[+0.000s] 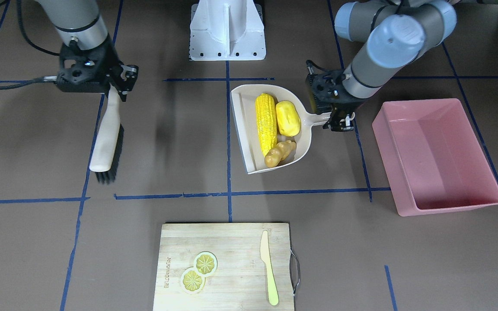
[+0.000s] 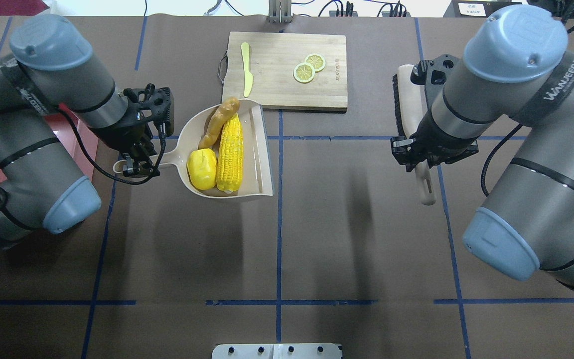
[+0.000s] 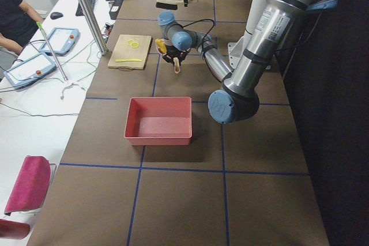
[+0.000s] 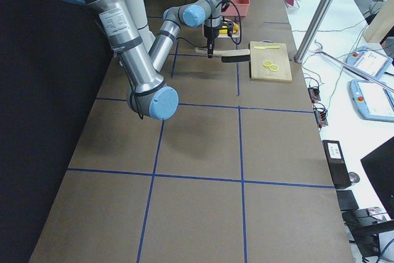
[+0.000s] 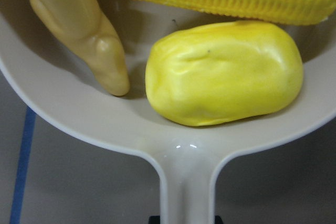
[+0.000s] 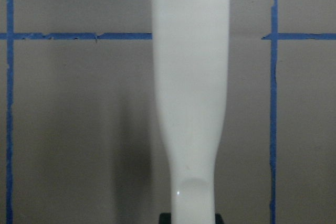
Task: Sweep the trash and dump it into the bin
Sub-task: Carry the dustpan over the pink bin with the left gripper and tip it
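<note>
The beige dustpan (image 1: 242,129) holds the trash: the corn cob (image 1: 266,123), the yellow potato lump (image 1: 288,118) and the ginger root (image 1: 280,153). My left gripper (image 1: 339,119) is shut on the dustpan's handle; the left wrist view shows the potato (image 5: 223,74) and ginger (image 5: 79,19) just past the handle. The pink bin (image 1: 437,155) stands empty beside that gripper, on the side away from the dustpan. My right gripper (image 1: 117,88) is shut on the handle of a brush (image 1: 106,138), which shows as a white shaft (image 6: 191,103) in the right wrist view, well away from the dustpan.
A wooden cutting board (image 1: 227,246) with two lemon slices (image 1: 199,272) and a pale yellow knife (image 1: 269,268) lies at the table's far edge from the robot. The white robot base (image 1: 227,30) is behind the dustpan. A person (image 3: 14,18) sits at a side desk.
</note>
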### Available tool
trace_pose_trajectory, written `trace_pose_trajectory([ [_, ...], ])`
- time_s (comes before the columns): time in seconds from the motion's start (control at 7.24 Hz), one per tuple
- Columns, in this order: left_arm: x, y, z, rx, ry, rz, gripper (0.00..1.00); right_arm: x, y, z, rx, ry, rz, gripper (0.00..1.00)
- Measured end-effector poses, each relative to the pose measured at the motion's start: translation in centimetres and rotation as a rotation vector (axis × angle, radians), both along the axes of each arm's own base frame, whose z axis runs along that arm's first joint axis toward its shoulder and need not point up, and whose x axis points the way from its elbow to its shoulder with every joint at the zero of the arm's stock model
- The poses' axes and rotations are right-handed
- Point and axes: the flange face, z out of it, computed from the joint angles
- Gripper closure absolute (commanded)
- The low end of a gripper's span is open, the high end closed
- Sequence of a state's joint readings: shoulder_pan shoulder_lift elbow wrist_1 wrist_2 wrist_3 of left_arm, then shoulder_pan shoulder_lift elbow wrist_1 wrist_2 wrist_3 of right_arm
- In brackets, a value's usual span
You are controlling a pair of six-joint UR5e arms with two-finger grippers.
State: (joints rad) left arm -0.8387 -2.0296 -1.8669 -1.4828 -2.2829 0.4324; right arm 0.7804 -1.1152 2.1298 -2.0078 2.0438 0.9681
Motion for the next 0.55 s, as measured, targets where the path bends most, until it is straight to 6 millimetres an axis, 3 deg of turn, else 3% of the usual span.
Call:
trace_pose_trajectory([
  [0.28, -7.8, -0.2, 0.9, -0.068, 0.031, -0.101, 1.0, 5.1, -1.4, 2.0, -0.039, -0.013, 0.044, 1.0],
  [0.55, -15.9, -0.2, 3.7, -0.154, 0.021, -0.248, 1.0, 9.5, -2.4, 4.5, -0.044, -0.01, 0.052, 1.0],
])
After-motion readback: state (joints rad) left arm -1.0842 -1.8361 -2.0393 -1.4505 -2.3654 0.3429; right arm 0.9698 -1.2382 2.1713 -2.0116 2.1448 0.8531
